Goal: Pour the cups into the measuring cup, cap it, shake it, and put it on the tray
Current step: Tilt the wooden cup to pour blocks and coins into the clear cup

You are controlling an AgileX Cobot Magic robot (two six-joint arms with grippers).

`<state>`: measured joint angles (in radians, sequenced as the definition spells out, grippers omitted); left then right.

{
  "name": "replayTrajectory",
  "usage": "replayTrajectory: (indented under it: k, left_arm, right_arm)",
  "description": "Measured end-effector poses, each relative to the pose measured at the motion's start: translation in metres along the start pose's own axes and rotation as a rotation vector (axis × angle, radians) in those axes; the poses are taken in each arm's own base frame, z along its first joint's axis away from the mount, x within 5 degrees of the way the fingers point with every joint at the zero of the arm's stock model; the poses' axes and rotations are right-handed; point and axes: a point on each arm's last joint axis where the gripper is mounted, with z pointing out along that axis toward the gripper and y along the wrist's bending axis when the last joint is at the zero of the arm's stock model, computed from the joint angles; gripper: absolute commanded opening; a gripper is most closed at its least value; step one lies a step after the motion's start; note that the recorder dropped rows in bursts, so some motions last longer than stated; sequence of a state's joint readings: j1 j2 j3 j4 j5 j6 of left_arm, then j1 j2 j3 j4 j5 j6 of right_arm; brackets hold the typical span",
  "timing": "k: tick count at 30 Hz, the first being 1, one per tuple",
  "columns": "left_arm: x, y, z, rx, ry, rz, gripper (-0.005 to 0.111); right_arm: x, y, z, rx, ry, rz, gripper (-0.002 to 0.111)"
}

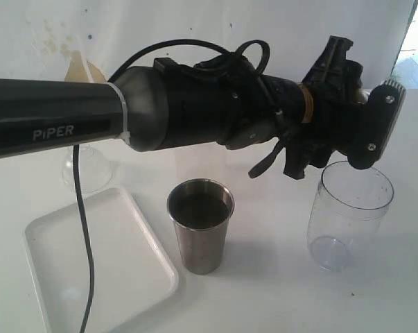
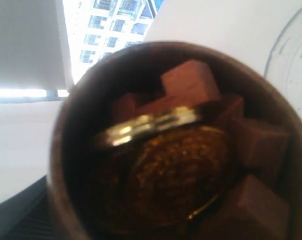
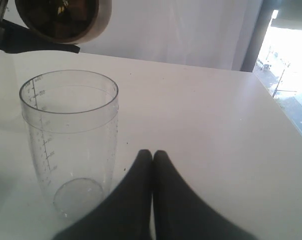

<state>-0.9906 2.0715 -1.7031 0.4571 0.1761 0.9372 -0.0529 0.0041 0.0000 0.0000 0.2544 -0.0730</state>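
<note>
The brown wooden cup (image 2: 156,150), filled with gold coins (image 2: 176,165) and wooden blocks (image 2: 188,82), is gripped by the left jaws and tipped just above the rim of the upright measuring cup (image 1: 349,215) on the surface (image 3: 201,110), whereas the right jaws are pressed together, empty, in the air off to its side.

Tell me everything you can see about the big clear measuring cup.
The measuring cup is a wide clear plastic tumbler with a rounded bottom, faint specks and a printed scale down its wall. It stands upright and empty on the white table, right of the steel tumbler in the exterior view. The left gripper holds a tilted wooden cup just above its rim. No contact shows besides the table.
</note>
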Motion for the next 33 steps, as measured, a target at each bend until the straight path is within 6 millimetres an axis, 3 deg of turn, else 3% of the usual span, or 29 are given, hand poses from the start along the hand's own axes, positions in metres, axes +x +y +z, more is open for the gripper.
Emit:
replayTrajectory:
  k: [22,33]
  left_arm:
    - [-0.0039,0.0054,-0.0002,-0.06,-0.043,0.014,0.0]
    - [-0.0022,-0.0026,0.0081,-0.057,-0.027,0.196,0.0]
  right_arm:
    - [0.0,0.0,0.0,0.0,0.0,0.0,0.0]
    - [0.0,0.0,0.0,0.0,0.0,0.0,0.0]
